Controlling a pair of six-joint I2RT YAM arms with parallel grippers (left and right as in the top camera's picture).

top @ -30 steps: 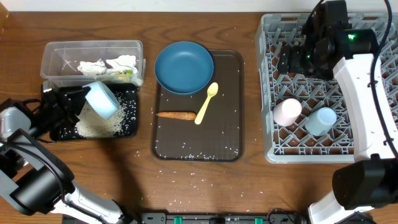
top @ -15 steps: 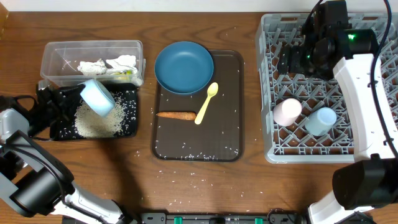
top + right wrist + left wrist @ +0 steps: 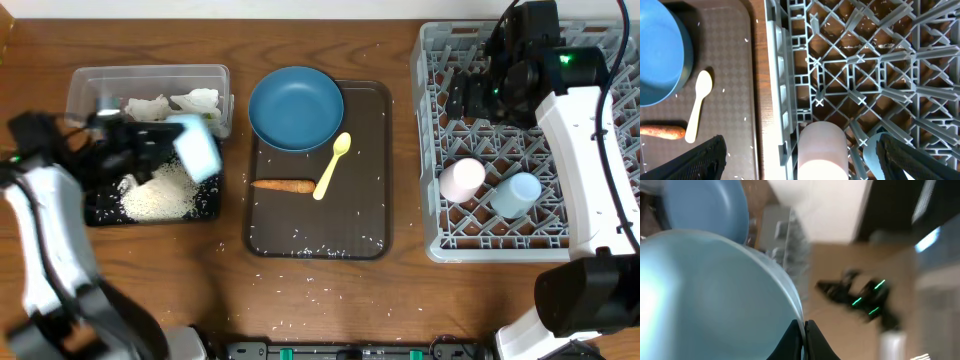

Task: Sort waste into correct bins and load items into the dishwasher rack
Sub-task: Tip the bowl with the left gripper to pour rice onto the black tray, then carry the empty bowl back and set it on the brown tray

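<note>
the left gripper [image 3: 172, 148] has its jaws clamped on a light blue cup [image 3: 198, 150], held above the black tray [image 3: 100, 212] near the left edge of the counter [image 3: 200, 290]; this arm is blurred. a heap of white rice [image 3: 158, 198] lies in that tray. just behind it, toward the far left corner, the clear tub [image 3: 90, 78] holds crumpled napkins [image 3: 150, 106]. mid-counter, the brown serving tray [image 3: 320, 225] carries the dark blue dish [image 3: 296, 108] at its far end, the pale yellow spoon [image 3: 333, 165] and the carrot [image 3: 283, 184], with stray grains around. the grey rack [image 3: 436, 235] fills the right edge; the pink cup [image 3: 462, 180] and light blue cup [image 3: 515, 193] sit side by side in its near part. the right gripper [image 3: 468, 95] hangs over the rack's far part, jaws spread wide and empty
</note>
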